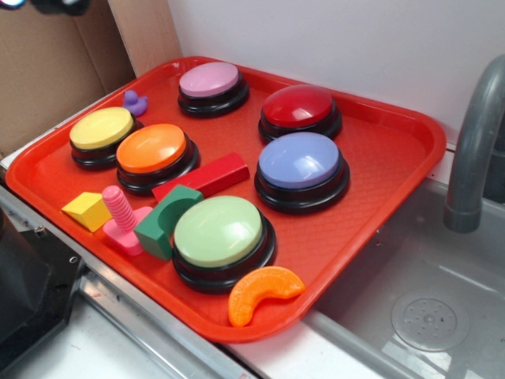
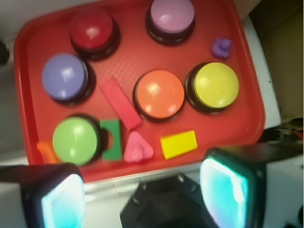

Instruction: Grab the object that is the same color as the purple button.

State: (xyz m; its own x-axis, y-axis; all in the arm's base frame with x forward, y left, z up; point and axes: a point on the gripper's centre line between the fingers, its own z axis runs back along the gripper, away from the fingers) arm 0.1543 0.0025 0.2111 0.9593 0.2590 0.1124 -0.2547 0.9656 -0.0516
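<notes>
The tiny purple duck [image 1: 134, 102] [image 2: 221, 47] sits on the red tray [image 1: 379, 142] [image 2: 128, 61] near its far left corner, between the yellow and the pinkish-mauve buttons. The periwinkle-topped purple button [image 1: 300, 162] [image 2: 64, 77] stands on its black base at the tray's right middle. In the wrist view my gripper [image 2: 143, 194] hangs high over the tray's near edge, above the black robot base. Its two teal-padded fingers [image 2: 64, 202] are wide apart with nothing between them. It is open and far from the duck.
Other buttons on the tray are mauve [image 1: 209, 79], red [image 1: 300, 106], yellow [image 1: 101, 129], orange [image 1: 151, 148] and green [image 1: 218, 230]. With them lie a red block [image 1: 213, 175], green arch [image 1: 166, 221], pink screw [image 1: 122, 217], yellow wedge [image 1: 87, 211] and orange slice [image 1: 264, 292]. A sink [image 1: 426, 316] and faucet [image 1: 473, 142] are to the right.
</notes>
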